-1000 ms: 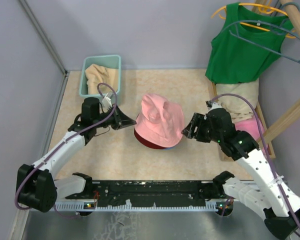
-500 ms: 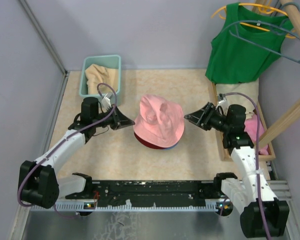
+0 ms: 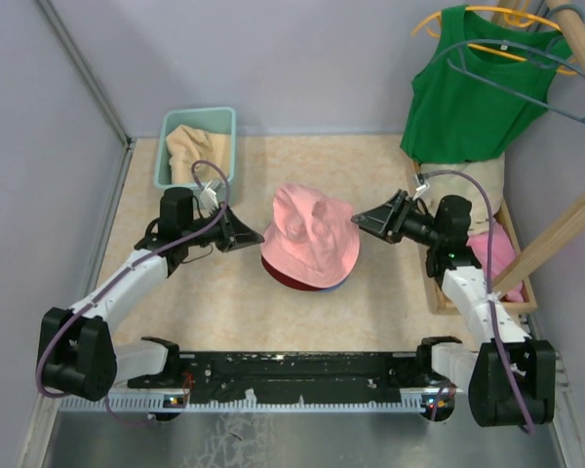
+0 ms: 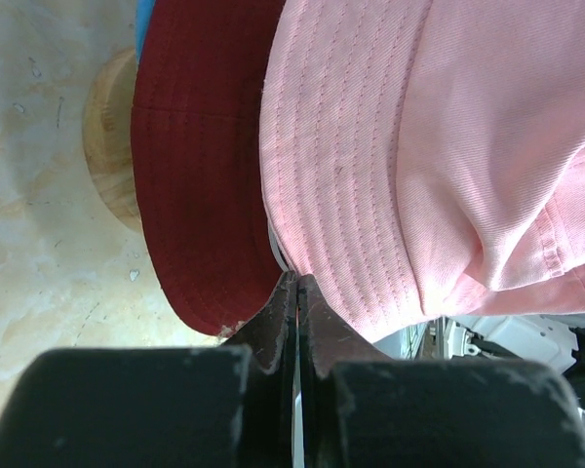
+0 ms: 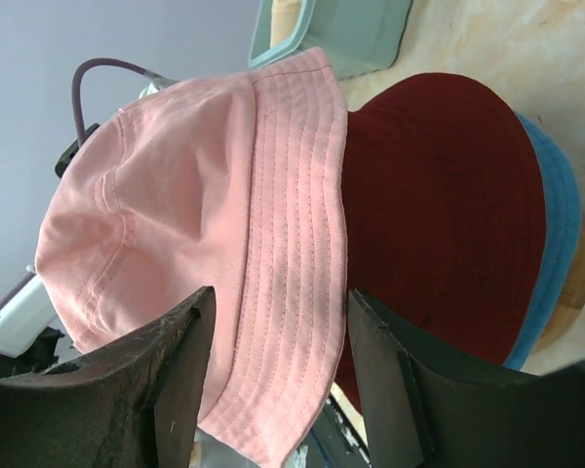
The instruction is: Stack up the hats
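The pink hat (image 3: 310, 234) sits on top of the dark red hat (image 3: 289, 281), with the blue hat (image 5: 558, 210) beneath, mid-table. My left gripper (image 3: 261, 239) is shut at the pink brim's left edge; in the left wrist view its fingertips (image 4: 294, 281) meet where the pink hat (image 4: 400, 146) and dark red hat (image 4: 195, 166) brims join. My right gripper (image 3: 363, 222) is open just right of the stack; in its wrist view the gripper (image 5: 273, 341) straddles the pink brim (image 5: 292, 214) without touching. The beige hat (image 3: 191, 146) lies in the teal basket.
The teal basket (image 3: 166, 146) stands at the back left. A green tank top (image 3: 468, 93) hangs at the back right above a wooden crate (image 3: 431, 292) with pink and beige cloth. A round wooden base (image 4: 109, 146) shows under the stack.
My right gripper has moved along the pink hat's right brim and risen a little toward the back. The pink hat sits on the stack much as before. The left gripper has not moved.
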You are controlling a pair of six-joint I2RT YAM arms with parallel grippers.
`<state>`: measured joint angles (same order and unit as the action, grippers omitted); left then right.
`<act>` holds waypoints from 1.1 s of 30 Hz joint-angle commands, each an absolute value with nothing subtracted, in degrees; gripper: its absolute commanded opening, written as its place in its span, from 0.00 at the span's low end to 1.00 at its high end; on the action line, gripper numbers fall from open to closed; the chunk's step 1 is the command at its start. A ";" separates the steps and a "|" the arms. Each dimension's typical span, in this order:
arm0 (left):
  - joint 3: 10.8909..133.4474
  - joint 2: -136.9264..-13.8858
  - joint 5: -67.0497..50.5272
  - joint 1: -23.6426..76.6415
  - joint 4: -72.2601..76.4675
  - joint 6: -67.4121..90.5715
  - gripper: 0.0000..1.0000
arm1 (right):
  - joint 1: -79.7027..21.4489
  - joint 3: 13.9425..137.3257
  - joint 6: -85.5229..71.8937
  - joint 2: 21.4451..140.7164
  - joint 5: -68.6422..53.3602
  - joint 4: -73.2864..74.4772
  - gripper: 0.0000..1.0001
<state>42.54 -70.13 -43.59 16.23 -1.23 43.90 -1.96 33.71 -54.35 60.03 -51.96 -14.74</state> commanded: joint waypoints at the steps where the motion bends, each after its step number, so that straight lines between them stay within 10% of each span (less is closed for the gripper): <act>1: 44.56 -70.65 -45.12 15.81 1.18 43.82 0.00 | -2.05 33.75 -55.03 61.07 -53.95 -20.26 0.57; 8: 44.48 -71.40 -45.50 15.75 2.16 44.35 0.00 | -4.40 32.40 -55.68 62.75 -53.47 -22.23 0.43; 13: 44.60 -71.94 -45.43 15.73 2.62 44.42 0.00 | -6.85 31.63 -57.20 64.77 -51.02 -25.57 0.02; 33: 39.13 -72.90 -46.59 10.95 4.43 39.79 0.00 | -3.79 27.30 -48.40 63.03 -45.79 -15.52 0.00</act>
